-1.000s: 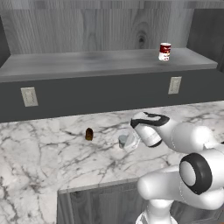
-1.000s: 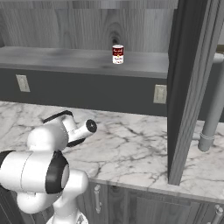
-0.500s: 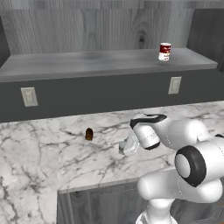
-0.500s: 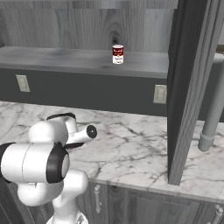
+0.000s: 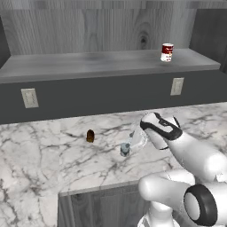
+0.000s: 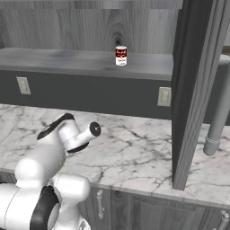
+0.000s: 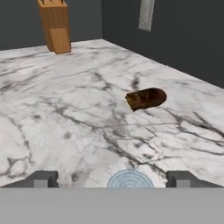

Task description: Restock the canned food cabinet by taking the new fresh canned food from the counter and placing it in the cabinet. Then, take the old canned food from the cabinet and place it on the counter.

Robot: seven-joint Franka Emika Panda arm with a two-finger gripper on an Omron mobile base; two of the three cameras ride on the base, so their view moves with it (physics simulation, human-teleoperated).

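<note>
The red-and-white can [image 5: 166,52] stands upright on the grey shelf board of the cabinet [image 5: 88,62], near the board's right end and well back from its front edge; in the right base view the same can [image 6: 121,55] sits near the middle of the board, left of a dark upright panel [image 6: 193,90]. Its label carries white script on the red band, too small to read. The blue-grey can [image 5: 125,149] stands upright on the counter [image 5: 40,150], toward the front edge and just left of the arm's wrist. In the hand view its ribbed round lid [image 7: 130,180] shows at the bottom, between the two dark fingertips [image 7: 41,179], nearer the right one. The gripper [image 7: 113,180] has its jaws spread to either side of the can; the fingertips stand apart from the lid, and whether they touch the can's wall lower down cannot be told. A small dark brown object [image 5: 90,135] lies on the marble, behind and to the left of the blue-grey can, nearer the back wall; in the hand view it [image 7: 145,98] lies on its side. A wooden knife block [image 7: 54,24] stands at the far end of the counter against the dark wall. Pale outlet plates [image 5: 29,98] are set in the charcoal front below the shelf.
</note>
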